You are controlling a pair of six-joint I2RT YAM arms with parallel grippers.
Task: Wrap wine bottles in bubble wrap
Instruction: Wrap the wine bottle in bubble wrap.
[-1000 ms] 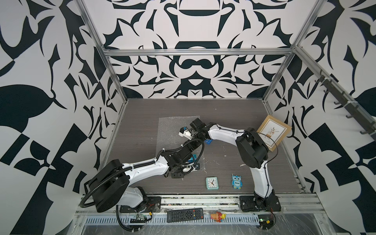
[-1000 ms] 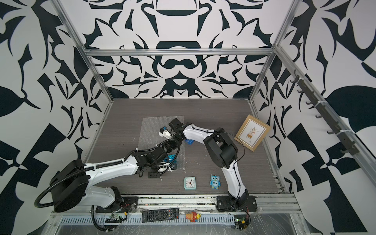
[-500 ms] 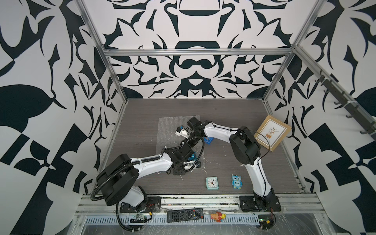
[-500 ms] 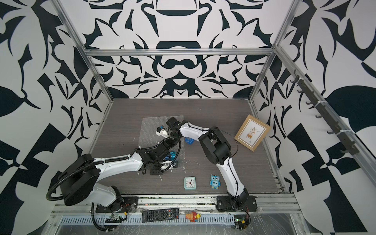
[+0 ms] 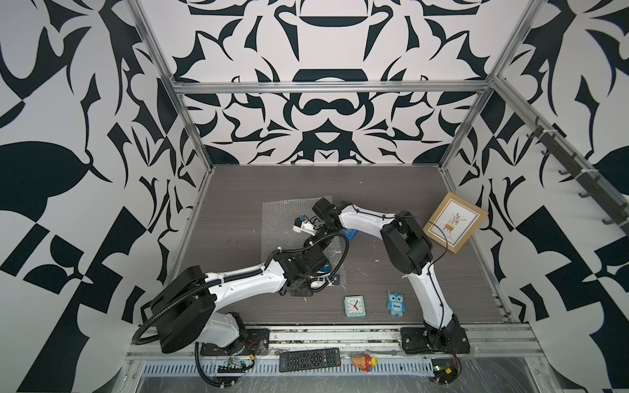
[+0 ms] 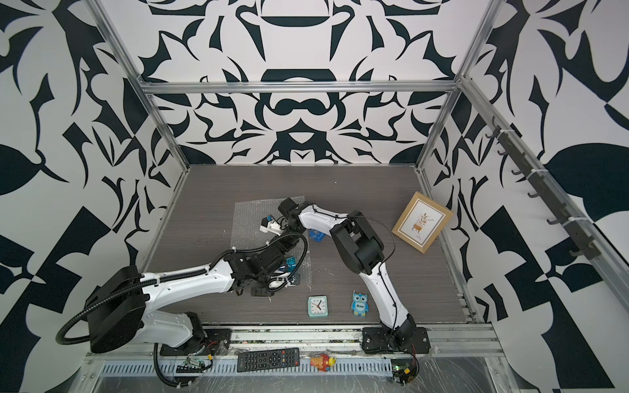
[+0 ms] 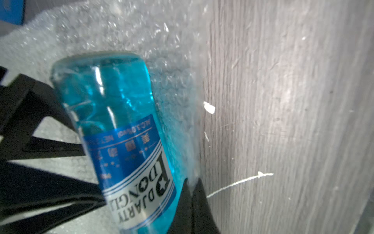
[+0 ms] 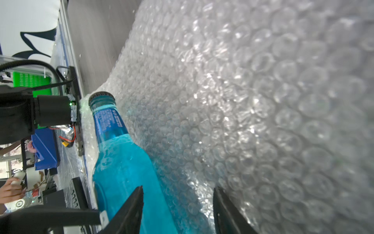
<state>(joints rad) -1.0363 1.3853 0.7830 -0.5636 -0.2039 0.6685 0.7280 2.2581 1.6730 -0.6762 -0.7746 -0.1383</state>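
Note:
The wine bottle (image 7: 113, 113), clear glass with bright blue liquid and a blue label, lies on its side on the bubble wrap (image 7: 121, 26). In both top views only a blue patch of the bottle (image 5: 325, 268) (image 6: 291, 263) shows beside the left wrist, near the front end of the bubble wrap (image 5: 286, 221) (image 6: 252, 221). My left gripper (image 7: 192, 181) is shut, its tips pinching the wrap's edge right beside the bottle. My right gripper (image 8: 178, 191) stands open low over the wrap beside the bottle, one finger in front of the glass.
A blue tape dispenser (image 5: 349, 234) sits just right of the wrap under the right arm. A small clock (image 5: 354, 306) and an owl figure (image 5: 396, 304) stand at the front. A framed picture (image 5: 456, 226) leans at the right wall. A remote (image 5: 309, 359) lies on the front rail.
My left gripper has closed on the wrap's edge next to the bottle. The right arm has shifted a little to the left over the wrap, its jaws slightly narrower.

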